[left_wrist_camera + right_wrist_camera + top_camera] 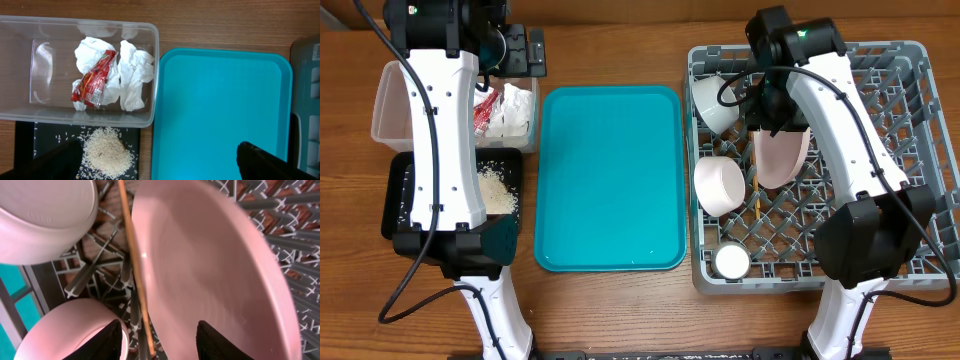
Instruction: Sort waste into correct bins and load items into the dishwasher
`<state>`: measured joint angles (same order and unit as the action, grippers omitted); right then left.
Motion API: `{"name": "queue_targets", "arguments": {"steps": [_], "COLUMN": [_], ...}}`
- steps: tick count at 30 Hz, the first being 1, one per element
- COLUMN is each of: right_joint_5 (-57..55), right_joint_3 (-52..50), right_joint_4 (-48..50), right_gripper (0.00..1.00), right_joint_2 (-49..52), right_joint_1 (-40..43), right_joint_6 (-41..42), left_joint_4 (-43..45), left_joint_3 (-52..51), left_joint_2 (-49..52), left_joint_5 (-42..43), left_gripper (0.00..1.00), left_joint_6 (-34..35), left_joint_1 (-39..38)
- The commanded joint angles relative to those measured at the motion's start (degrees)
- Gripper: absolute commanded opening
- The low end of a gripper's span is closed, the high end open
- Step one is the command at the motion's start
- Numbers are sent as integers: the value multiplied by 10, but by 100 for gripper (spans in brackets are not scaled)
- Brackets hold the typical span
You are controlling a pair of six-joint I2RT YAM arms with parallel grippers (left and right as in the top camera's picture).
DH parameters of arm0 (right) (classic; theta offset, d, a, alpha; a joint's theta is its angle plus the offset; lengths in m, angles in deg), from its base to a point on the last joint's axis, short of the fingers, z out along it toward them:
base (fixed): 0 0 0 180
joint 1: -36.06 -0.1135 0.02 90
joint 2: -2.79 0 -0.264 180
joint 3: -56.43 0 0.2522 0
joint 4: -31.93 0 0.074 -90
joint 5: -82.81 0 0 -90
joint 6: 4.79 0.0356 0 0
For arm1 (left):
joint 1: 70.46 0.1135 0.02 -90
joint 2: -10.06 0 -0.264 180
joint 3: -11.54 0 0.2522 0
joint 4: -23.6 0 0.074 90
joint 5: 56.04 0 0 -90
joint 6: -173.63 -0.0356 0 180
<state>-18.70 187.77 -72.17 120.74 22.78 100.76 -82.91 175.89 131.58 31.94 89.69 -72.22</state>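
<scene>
In the clear tub (390,100) (20,65) lie the red-and-white wrapper (95,80) and crumpled white paper (132,75). Rice (105,152) (498,190) is heaped in the black tray (395,190). My left gripper (160,167) (515,50) hangs open and empty above them. The grey rack (920,120) holds two white bowls (715,100) (720,185), a cup (731,261), a pinkish plate (782,155) (215,270) on edge and a chopstick (134,265). My right gripper (160,340) (770,105) is open, its fingers either side of the plate's rim and the chopstick.
The teal tray (610,180) (220,110) lies bare between the bins and the rack. Upright pegs (280,220) crowd round the plate. Both arms reach in from the near table edge.
</scene>
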Motion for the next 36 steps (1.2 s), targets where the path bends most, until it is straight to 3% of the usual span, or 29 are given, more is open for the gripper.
{"name": "queue_targets", "arguments": {"steps": [1,5,8,9,10,20,28,36], "right_joint_5": [31,88,99,99,100,180,160,123], "right_joint_3": [21,50,55,55,55,55,55,55], "right_joint_4": [-8,-16,-5,-2,-2,-58,-60,-18], "right_gripper": [49,49,64,78,100,100,100,100], "right_joint_2": [-7,-38,-79,-101,-109,-196,-212,-260], "right_joint_1": [-2,-7,-22,-32,-34,-65,-50,-46], "right_joint_6": [-8,-5,24,43,48,57,52,-25], "left_joint_4": [2,2,2,2,2,2,2,2], "left_joint_3": [10,10,10,10,10,10,10,10], "left_joint_2": [-9,-9,-9,-9,-9,-9,-9,-9], "left_joint_5": [-5,-5,-5,-5,-5,-5,-5,-5], "left_gripper": [100,100,100,100,100,100,100,100], "left_joint_6": [8,8,8,8,8,8,8,8], "left_joint_1": [2,2,2,2,2,2,2,2]}}
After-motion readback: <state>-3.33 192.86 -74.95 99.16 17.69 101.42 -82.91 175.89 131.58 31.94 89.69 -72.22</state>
